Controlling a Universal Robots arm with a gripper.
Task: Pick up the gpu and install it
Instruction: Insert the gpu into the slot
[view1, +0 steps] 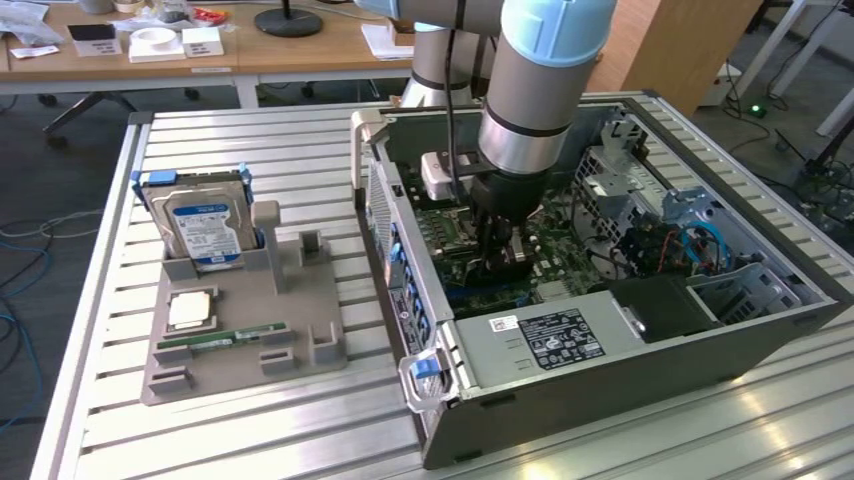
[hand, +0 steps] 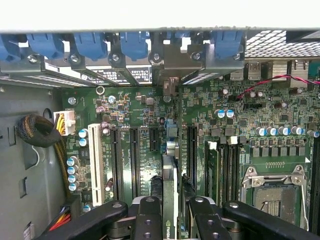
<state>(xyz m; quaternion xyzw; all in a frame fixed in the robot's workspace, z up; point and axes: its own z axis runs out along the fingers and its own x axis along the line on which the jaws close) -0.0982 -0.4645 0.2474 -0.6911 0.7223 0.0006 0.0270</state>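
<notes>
Exterior view
Gripper (view1: 505, 248): low inside the open case (view1: 747, 340), over the motherboard (view1: 561, 270).
Tray (view1: 234, 365): holds a hard drive (view1: 200, 228) upright and a memory stick (view1: 220, 340) flat.

Wrist view
Gpu (hand: 170, 200): edge-on between the fingers (hand: 149, 220), pinched narrow, standing over the slots (hand: 134, 160), bracket toward the rear blue clips (hand: 135, 45).
Handling: likely light, stiff, fragile; hold by the edges.

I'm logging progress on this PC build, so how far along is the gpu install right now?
Pickup looks done: the gpu sits edge-on between the fingers of the gripper, down inside the open computer case. In hand: the card is lined up over the motherboard, its metal bracket near the rear slot openings. Left: whether it is fully seated in its slot cannot be told, and the gripper has not released it.
</notes>
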